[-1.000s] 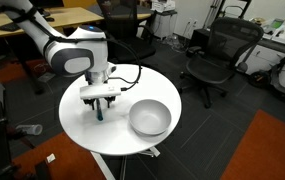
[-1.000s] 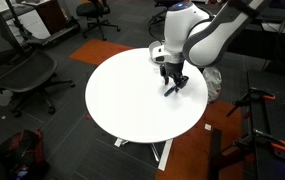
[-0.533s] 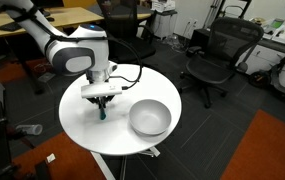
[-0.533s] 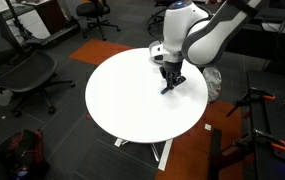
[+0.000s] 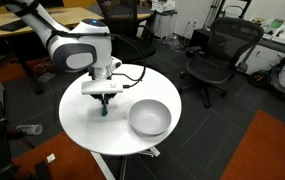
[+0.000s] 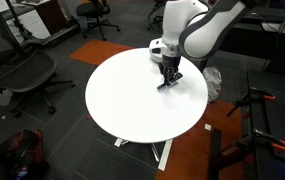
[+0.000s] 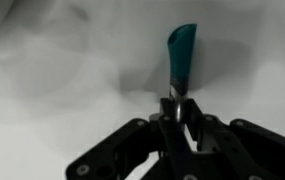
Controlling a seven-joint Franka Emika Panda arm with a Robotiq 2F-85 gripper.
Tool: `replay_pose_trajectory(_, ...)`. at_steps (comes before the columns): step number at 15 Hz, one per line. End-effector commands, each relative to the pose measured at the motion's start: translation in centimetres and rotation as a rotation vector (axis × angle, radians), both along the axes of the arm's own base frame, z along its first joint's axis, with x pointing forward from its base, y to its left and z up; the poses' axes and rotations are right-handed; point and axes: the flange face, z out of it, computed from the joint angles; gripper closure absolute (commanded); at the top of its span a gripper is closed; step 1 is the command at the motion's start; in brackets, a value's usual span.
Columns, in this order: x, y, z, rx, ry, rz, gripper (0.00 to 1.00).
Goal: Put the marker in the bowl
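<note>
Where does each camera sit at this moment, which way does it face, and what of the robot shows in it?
In an exterior view: raised beside the table, looking down at the bowl; the arm enters upper left, with the gripper shut on the marker.
In an exterior view: raised off another edge; the arm enters upper right, the gripper holds the marker, and the bowl is partly seen behind it.
Wrist view: looks along the fingers at the marker.
Shared: gripper and marker in all three; table and chairs in both exterior views.
</note>
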Motion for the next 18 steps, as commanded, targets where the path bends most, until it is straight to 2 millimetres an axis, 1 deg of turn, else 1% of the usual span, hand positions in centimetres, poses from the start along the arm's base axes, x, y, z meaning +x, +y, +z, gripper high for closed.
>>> replay_pose_trajectory(1, 0.7, -0.8, 4.5, 0.044, -0.035, -0.102, 0.95)
replay_pose_trajectory(3, 1.0, -1.4, 6.9, 0.049, -0.086, -0.139, 0.95)
replay_pose_trajectory(6, 1.7, -3.0, 10.5, 0.069, -0.158, -0.227, 0.95)
replay_pose_trajectory(8, 2.1, -4.5, 12.6, 0.093, -0.196, -0.333, 0.95)
replay_pose_trajectory(10, 2.5, -6.3, 14.1, 0.122, -0.231, -0.430, 0.95)
replay_pose_trajectory(13, 2.8, -9.2, 15.4, 0.158, -0.281, -0.588, 0.95)
replay_pose_trajectory(18, 2.9, -14.0, 16.2, 0.187, -0.344, -0.815, 0.95)
